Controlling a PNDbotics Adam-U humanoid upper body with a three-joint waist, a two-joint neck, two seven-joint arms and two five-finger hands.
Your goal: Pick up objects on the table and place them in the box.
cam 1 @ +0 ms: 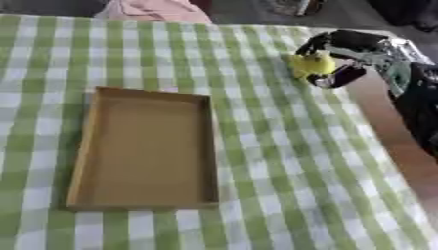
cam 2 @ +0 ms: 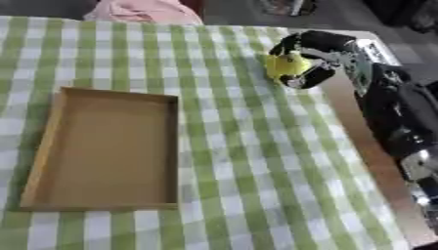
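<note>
Right now the right hand [cam 2: 310,58] is open around a small yellow object [cam 2: 287,64], its fingers not yet closed on it up and to the right of the box [cam 1: 143,146], well apart from it, near the edge of the checked tablecloth [cam 1: 282,171]. Judging by this, the pickup step is still under way and the carry is coming: the hand is needing to close its grip, then travel left and toward the robot until it is hanging over the box's bare floor, then uncurl. No left hand is showing.

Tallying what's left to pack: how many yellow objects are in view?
1. The yellow object is between the right hand's open fingers, not yet held, over the tablecloth right of the box. Others may lie out of view.
</note>
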